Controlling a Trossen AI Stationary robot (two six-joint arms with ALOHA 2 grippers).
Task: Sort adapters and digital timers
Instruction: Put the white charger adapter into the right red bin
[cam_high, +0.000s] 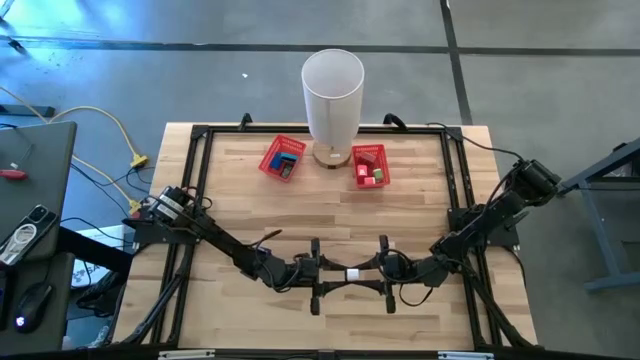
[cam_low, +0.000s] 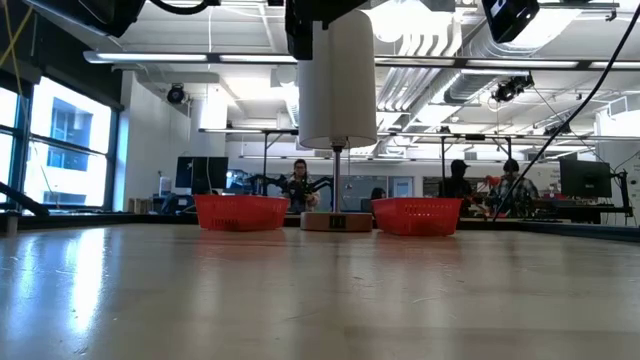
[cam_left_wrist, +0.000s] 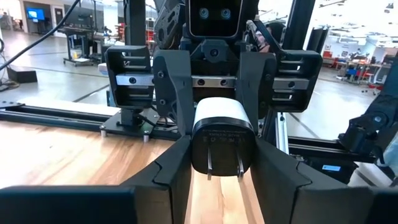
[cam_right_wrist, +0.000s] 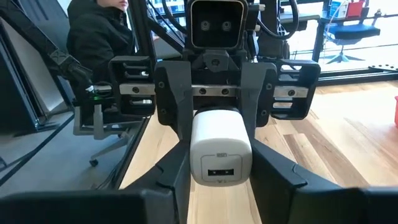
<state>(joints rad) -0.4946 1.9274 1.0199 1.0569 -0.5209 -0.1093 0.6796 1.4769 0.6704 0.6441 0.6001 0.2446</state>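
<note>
The white adapter (cam_high: 353, 272) hung well above the near middle of the desk (cam_high: 240, 200), caught between the two arms in what looked like a handover. In the left wrist view its pronged end faced the camera, two metal blades showing beneath a dark face (cam_left_wrist: 222, 147); in the right wrist view the opposite end showed, white with a small port (cam_right_wrist: 220, 149). The left gripper (cam_high: 318, 271) had its fingers (cam_left_wrist: 173, 171) drawn in narrow against the adapter's sides, and the right gripper (cam_high: 384, 270) met it head-on, its fingers (cam_right_wrist: 171, 177) likewise pressed on the same body from the other end (so both seemed to have hold at once, though how firmly the right one had settled was hard to judge). To do this step well, I would want the receiving grip seated flat on the adapter's sides before the giving one lets go, with neither arm pulling while both hold, since the smooth casing could twist or slip down to the desk. Well apart at the far side stood two red baskets, the left basket (cam_high: 283, 158) with something blue and dark in it and the right basket (cam_high: 369, 165) with small pieces, and between them a tall white cylinder (cam_high: 332, 105) on a round base. Beyond the desk, people sat in the room.
</note>
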